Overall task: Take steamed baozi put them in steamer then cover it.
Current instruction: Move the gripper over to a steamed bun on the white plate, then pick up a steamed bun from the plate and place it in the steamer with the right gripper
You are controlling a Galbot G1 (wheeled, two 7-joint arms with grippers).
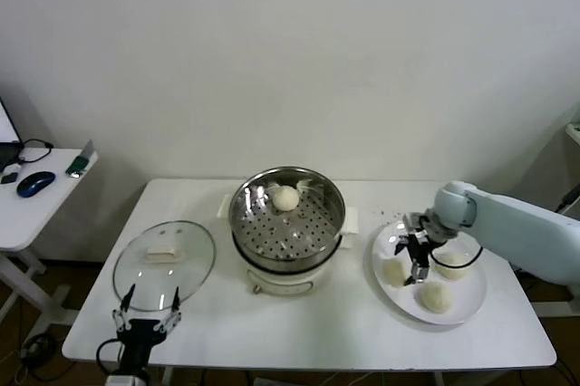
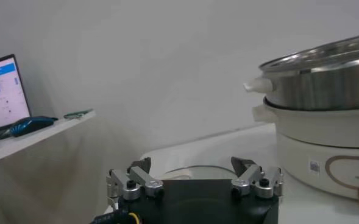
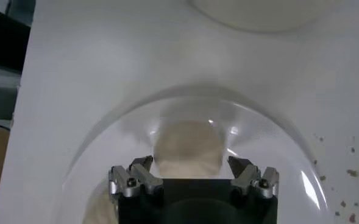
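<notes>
1. So, far left first: a small side table (image 1: 36, 209) with a blue mouse (image 1: 34, 184) on it, well off to the left gripper's own left side.
2. Left gripper (image 1: 145, 306) is held up above the front-left edge of the white surface (image 1: 299, 332), fingers spread wide, nothing in them. The cover (image 1: 164, 264), glass with a cream handle, lies flat on the surface just ahead of it.
3. The steamer (image 1: 287, 220) is to the right of that gripper and a bit farther back, uncovered, with one steamed baozi (image 1: 286, 197) on the perforated tray near the back wall.
4. Right gripper (image 1: 417, 259) is over the white plate (image 1: 390, 282), which sits right of the steamer. It's pointing down with jaws wide and holds nothing; in the right wrist view a bun (image 3: 187, 149) sits on the plate just ahead of the open fingertips.
5. Two more buns on the plate: one (image 1: 452, 265) just right of that gripper, one (image 1: 436, 296) nearer the front edge.
</notes>
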